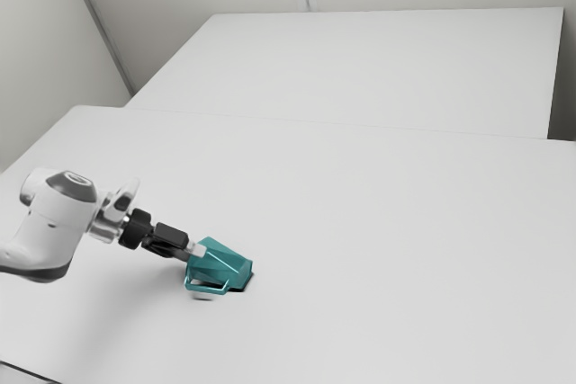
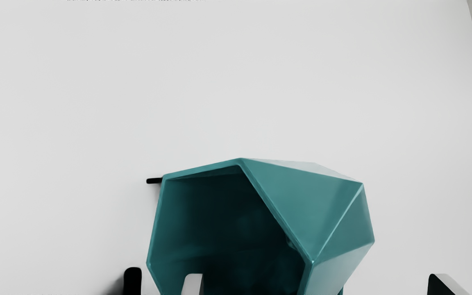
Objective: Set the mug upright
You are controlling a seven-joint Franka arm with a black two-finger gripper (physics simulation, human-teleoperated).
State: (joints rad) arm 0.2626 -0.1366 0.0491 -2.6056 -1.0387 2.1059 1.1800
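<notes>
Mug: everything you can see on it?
Mug is teal, faceted, slightly glossy, ceramic- or plastic-looking. It lies on its side on the table, mouth toward the gripper, interior dark. Loop handle is at its side, in matching teal. Gripper is open at the mouth, not clamped on it; can't tell if a finger touches.

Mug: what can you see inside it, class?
Inside the mug are shaded teal walls; its depths are too dark to make out, and a fingertip covers part.
</notes>
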